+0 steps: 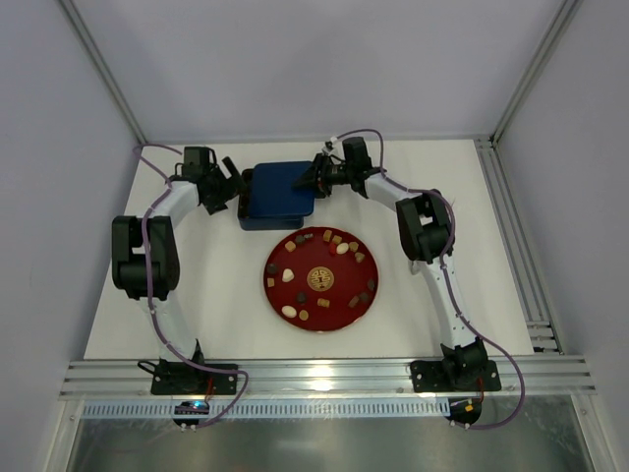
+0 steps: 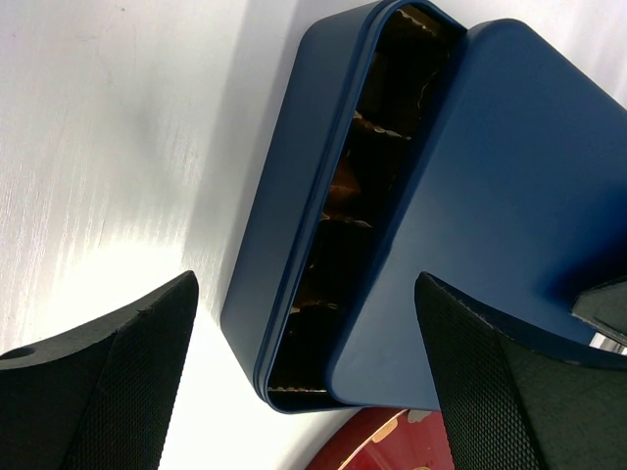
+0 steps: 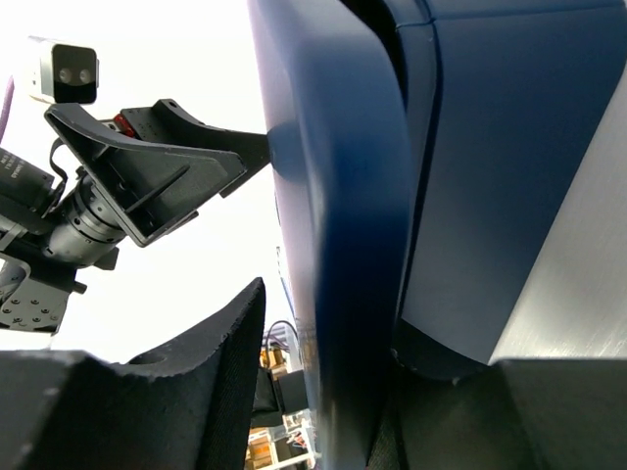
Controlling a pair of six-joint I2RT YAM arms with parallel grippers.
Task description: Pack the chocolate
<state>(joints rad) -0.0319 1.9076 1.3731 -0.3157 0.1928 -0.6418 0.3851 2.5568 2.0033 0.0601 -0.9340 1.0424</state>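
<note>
Many chocolates, dark, tan and cream, square, round and oval, lie in a ring on the glossy red round plate at the middle of the white table. Just beyond it sits the matte navy square tin, its lid on top. The left claw is at its left side and the right claw at its right.

From the left wrist, the lid sits askew with one edge raised. The gap shows dark, crinkled brown liners inside the round-cornered tin. The left claw's textured black fingers stand wide apart, touching nothing.

From the right wrist, the lid's smooth rounded rim runs between that claw's black fingers, which stand open around it.
</note>
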